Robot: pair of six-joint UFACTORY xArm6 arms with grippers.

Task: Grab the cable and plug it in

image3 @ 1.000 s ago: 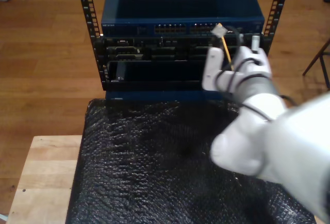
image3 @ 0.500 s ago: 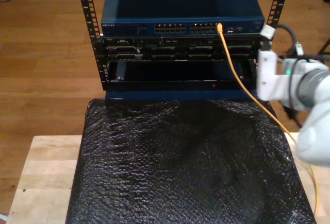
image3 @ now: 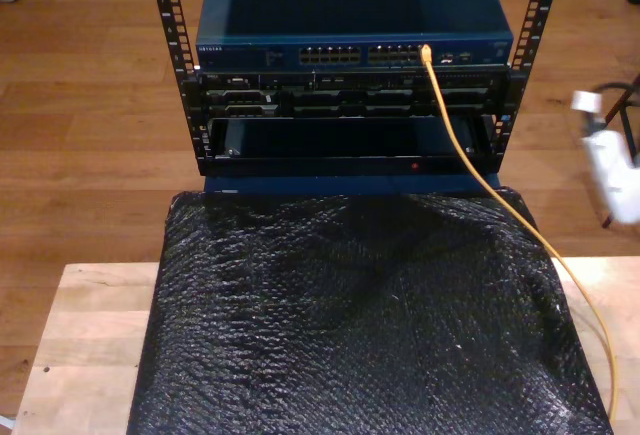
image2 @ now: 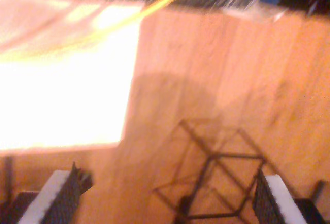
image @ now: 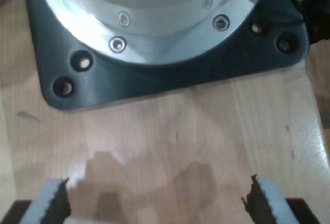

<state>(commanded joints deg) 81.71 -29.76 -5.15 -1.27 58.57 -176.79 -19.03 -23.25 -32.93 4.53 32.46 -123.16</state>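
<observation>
Since half a second ago the arm has swung off toward the exterior view's right edge, leaving the cable (image3: pixel 452 133) plugged into the far blue switch (image3: pixel 350 15). My second gripper (image2: pixel 170 198) and my first gripper (image: pixel 154 203) are both spread wide, holding nothing. Withdraw clear of the slack cable.

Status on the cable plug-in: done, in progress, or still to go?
Looks done: the cable has its plug sitting at a port of the blue switch in the rack. In hand: nothing; my first tool and my second tool are both open and empty. Left: apparently nothing, though full seating can't be confirmed.
</observation>
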